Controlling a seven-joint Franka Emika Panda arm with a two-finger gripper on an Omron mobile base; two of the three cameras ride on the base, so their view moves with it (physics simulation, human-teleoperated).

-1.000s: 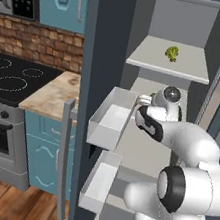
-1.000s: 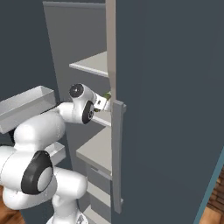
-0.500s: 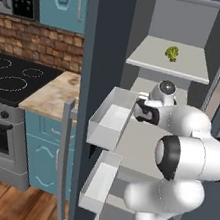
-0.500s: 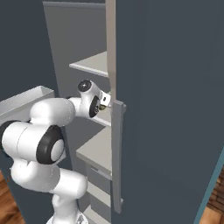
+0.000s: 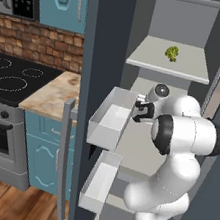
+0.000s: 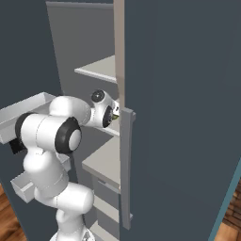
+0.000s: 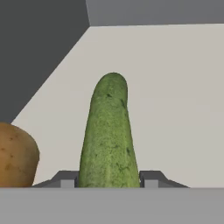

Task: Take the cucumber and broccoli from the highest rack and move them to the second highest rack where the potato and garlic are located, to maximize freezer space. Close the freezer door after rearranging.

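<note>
the cucumber (image 7: 108, 135) is pinched between the fingertips of the hand (image 7: 108, 178) over the second highest rack (image 7: 175, 96), its long axis pointed straight away from the hand, potato (image 7: 15, 155) just beside it at the left, broccoli (image 5: 171, 53) left on the highest rack (image 5: 190, 64).

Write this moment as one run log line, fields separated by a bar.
gripper: shut on cucumber | place: second rack, beside potato | broccoli: on top rack | freezer door: open
</note>
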